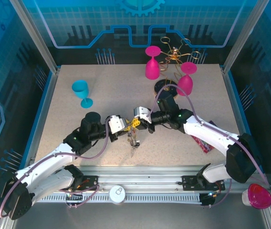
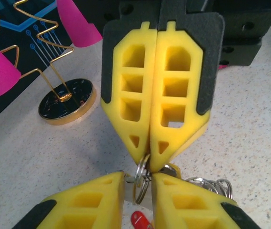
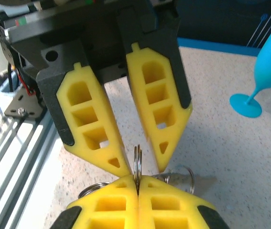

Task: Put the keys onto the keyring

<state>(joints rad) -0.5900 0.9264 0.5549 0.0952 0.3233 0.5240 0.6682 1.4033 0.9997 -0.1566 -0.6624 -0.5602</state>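
Speckled bench [image 1: 67, 126] lies under a blue-lit enclosure, and both arms meet over its middle. The right pincer [image 3: 137, 180] is pressed together on a small silver keyring [image 3: 137, 155], which stands edge-on out of the seam between its pads. The left pincer [image 2: 138, 179] is spread, with a fingertip on each side of that ring and a gap around it. Whether it touches the ring I cannot tell.

The job looks mid-way. The keys [image 1: 134, 141] hang as a small bunch just under the two pincers, clear of the bench. It is too fine to see whether any key is already threaded onto the held ring, so the threading is best counted as undone.

The left wrist view turns the ring more face-on. It also shows a red key head [image 2: 137, 221] below and loose silver rings [image 2: 214, 185] beside it. The right wrist view makes the left fingers' spread plain. Farther out stand a gold wire stand [image 2: 66, 100], pink goblets [image 1: 152, 64] and a blue goblet [image 3: 264, 71].
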